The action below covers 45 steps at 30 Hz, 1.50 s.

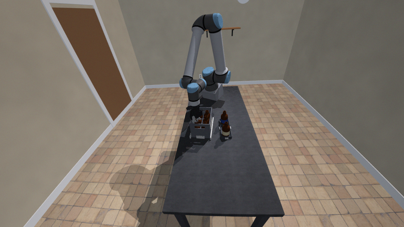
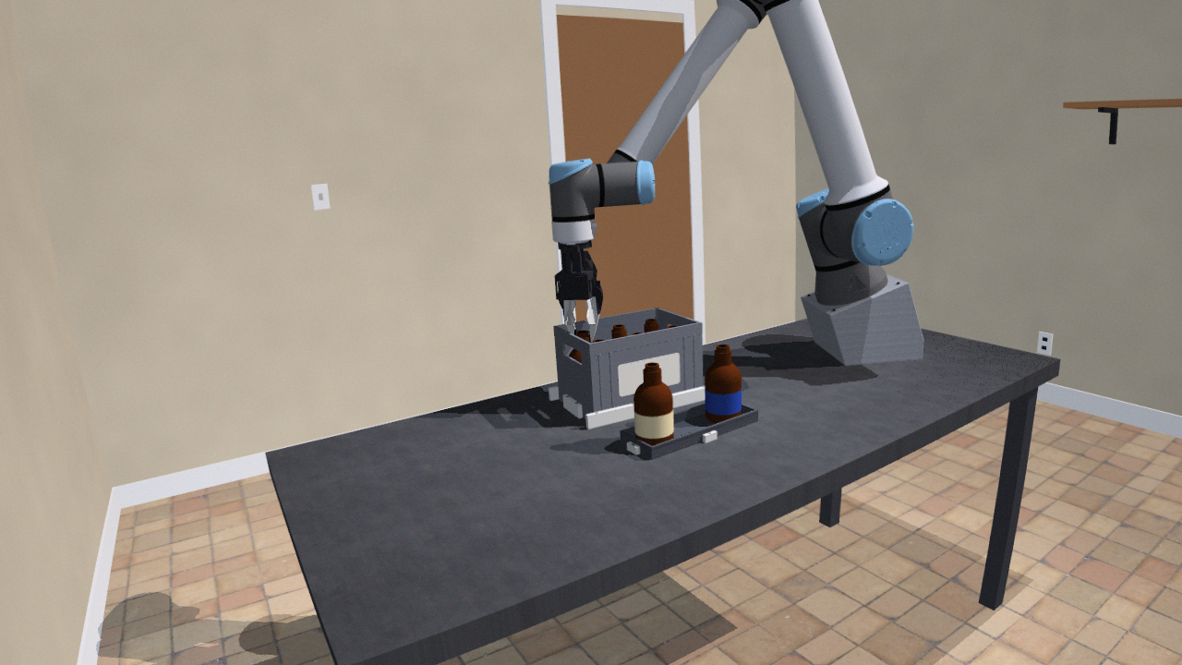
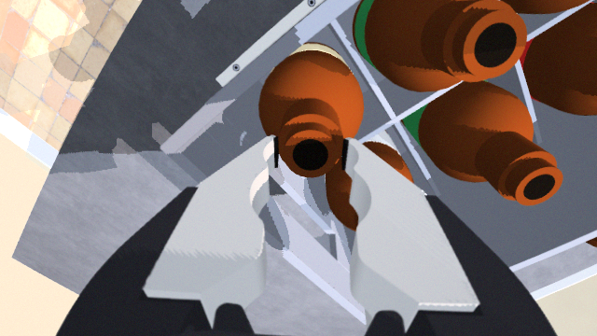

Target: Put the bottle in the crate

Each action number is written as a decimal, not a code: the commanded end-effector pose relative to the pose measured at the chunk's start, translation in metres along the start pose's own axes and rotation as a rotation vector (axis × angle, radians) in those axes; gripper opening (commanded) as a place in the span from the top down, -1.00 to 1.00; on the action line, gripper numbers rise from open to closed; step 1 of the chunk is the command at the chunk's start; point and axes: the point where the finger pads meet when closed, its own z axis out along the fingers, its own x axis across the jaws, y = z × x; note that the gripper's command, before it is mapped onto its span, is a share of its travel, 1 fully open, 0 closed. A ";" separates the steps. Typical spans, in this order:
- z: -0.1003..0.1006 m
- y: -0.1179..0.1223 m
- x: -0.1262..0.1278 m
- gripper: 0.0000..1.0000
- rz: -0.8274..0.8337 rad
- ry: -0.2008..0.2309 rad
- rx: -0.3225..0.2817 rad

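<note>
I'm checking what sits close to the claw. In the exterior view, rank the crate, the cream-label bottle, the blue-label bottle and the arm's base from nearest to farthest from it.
1. Crate, directly under the claw.
2. Cream-label bottle, on the tray's near end.
3. Blue-label bottle, on the tray's far end.
4. Arm's base, at the table's far right.

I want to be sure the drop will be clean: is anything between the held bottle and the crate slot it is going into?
Nothing visible does. The gripper is shut on the bottle by its neck, and it hangs inside the crate, in a corner cell with white dividers beside it.
</note>
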 end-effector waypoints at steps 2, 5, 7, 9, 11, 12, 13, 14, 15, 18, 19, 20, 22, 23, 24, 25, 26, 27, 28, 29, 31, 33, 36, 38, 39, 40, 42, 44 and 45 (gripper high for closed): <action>-0.001 0.000 -0.001 1.00 0.000 -0.002 -0.001; -0.001 0.000 -0.001 1.00 0.000 -0.002 -0.001; -0.001 0.000 -0.001 1.00 0.000 -0.002 -0.001; -0.001 0.000 -0.001 1.00 0.000 -0.002 -0.001; -0.001 0.000 -0.001 1.00 0.000 -0.002 -0.001; -0.001 0.000 -0.001 1.00 0.000 -0.002 -0.001; -0.001 0.000 -0.001 1.00 0.000 -0.002 -0.001; -0.001 0.000 -0.001 1.00 0.000 -0.002 -0.001; -0.001 0.000 -0.001 1.00 0.000 -0.002 -0.001; -0.001 0.000 -0.001 1.00 0.000 -0.002 -0.001; -0.001 0.000 -0.001 1.00 0.000 -0.002 -0.001; -0.001 0.000 -0.001 1.00 0.000 -0.002 -0.001; -0.001 0.000 -0.001 0.24 0.000 -0.002 -0.001; -0.001 0.000 -0.001 0.24 0.000 -0.002 -0.001; -0.001 0.000 -0.001 0.24 0.000 -0.002 -0.001; -0.001 0.000 -0.001 0.24 0.000 -0.002 -0.001; -0.001 0.000 -0.001 0.24 0.000 -0.002 -0.001; -0.001 0.000 -0.001 0.24 0.000 -0.002 -0.001; -0.001 0.000 -0.001 0.24 0.000 -0.002 -0.001; -0.001 0.000 -0.001 0.24 0.000 -0.002 -0.001; -0.001 0.000 -0.001 0.24 0.000 -0.002 -0.001; -0.001 0.000 -0.001 0.24 0.000 -0.002 -0.001; -0.001 0.000 -0.001 0.24 0.000 -0.002 -0.001; -0.001 0.000 -0.001 0.24 0.000 -0.002 -0.001; -0.001 0.000 -0.001 0.24 0.000 -0.002 -0.001; -0.001 0.000 -0.001 0.24 0.000 -0.002 -0.001; -0.001 0.000 -0.001 0.24 0.000 -0.002 -0.001; -0.001 0.000 -0.001 0.24 0.000 -0.002 -0.001; -0.001 0.000 -0.001 0.24 0.000 -0.002 -0.001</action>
